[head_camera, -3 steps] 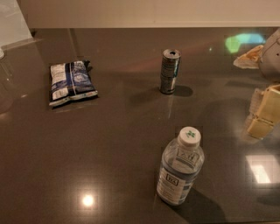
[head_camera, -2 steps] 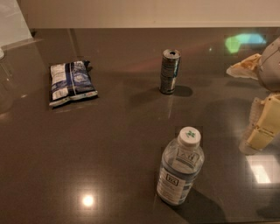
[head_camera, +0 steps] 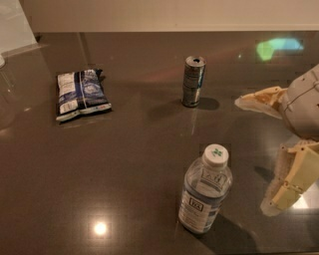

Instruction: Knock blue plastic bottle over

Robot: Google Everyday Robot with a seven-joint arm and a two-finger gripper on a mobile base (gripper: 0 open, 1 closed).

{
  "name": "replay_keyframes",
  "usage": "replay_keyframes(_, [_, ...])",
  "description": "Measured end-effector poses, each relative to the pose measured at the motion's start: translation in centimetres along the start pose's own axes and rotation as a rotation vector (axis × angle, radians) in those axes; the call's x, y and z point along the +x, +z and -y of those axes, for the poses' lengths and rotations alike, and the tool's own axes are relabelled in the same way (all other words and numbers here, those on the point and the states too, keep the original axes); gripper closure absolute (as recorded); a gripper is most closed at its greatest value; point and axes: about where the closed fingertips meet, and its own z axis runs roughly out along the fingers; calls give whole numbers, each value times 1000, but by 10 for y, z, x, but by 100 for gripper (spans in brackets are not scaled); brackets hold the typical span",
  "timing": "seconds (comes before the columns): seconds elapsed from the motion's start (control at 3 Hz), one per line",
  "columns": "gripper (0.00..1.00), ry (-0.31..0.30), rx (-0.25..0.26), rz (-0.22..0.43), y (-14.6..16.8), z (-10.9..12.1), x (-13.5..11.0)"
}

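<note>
Dark, glossy tabletop [head_camera: 144,149] fills nearly the whole view, with a pale wall [head_camera: 174,14] running along its far edge. A small round glint of light [head_camera: 100,228] sits on the near part of the surface, and a green-blue reflection [head_camera: 277,47] shows on the far part, beyond my gripper.

My gripper [head_camera: 254,154] comes in from the edge of the view, above the table. Its two cream fingers are spread wide apart with nothing between them. The farther finger [head_camera: 259,99] points in toward the middle of the table, and the nearer finger [head_camera: 291,182] slants downward toward the surface. That nearer fingertip is clear of the tabletop.

The blue plastic bottle [head_camera: 204,199] stands upright near that lower finger, on the side my fingertips point to, with a clear gap of bare table between us. Its white cap carries a green mark and its label faces the camera.

Farther off, beyond the bottle and past my upper fingertip, a dented silver can [head_camera: 193,81] stands upright, apart from both the bottle and me. A blue-and-white snack bag [head_camera: 81,93] lies flat well away across the table.
</note>
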Motion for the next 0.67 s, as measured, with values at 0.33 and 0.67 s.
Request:
replay_keyframes(0.33, [0, -51, -13, 106, 25, -19, -21])
replay_keyframes(0.67, [0, -61, -26, 160, 37, -29, -35])
